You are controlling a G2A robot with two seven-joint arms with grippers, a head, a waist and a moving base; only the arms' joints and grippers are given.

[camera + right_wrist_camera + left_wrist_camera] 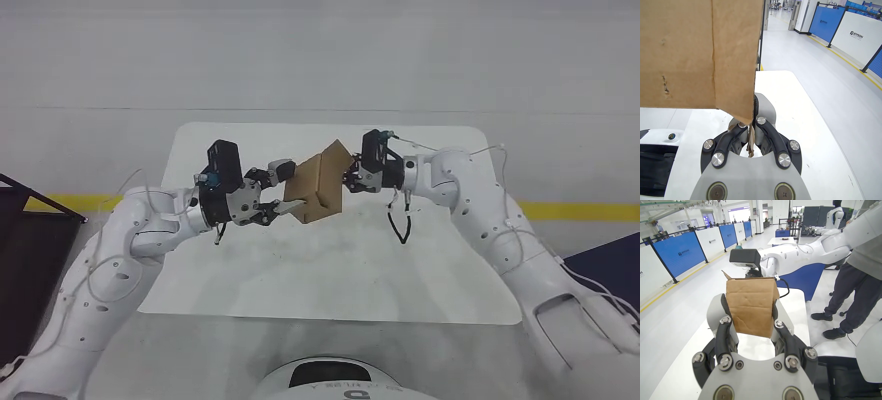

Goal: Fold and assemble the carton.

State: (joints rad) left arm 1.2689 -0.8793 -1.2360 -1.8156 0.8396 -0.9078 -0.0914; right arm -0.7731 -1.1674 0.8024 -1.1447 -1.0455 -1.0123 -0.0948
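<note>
The brown cardboard carton (318, 185) is held up mid-frame over the white table (420, 290), already popped into a box shape. Left gripper (749, 306) clamps across its body, right gripper (752, 117) pinches one edge. End flaps seem unfolded from here, so closing remains

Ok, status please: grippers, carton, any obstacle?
Left gripper clamps carton across its width. Right gripper pinches one panel edge. Carton held above table, no obstacle seen.

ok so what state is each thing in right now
carton: partly formed, tilted, held above the table
left end effector: shut on carton, fingers across its width
right end effector: shut on carton, pinching one edge
</note>
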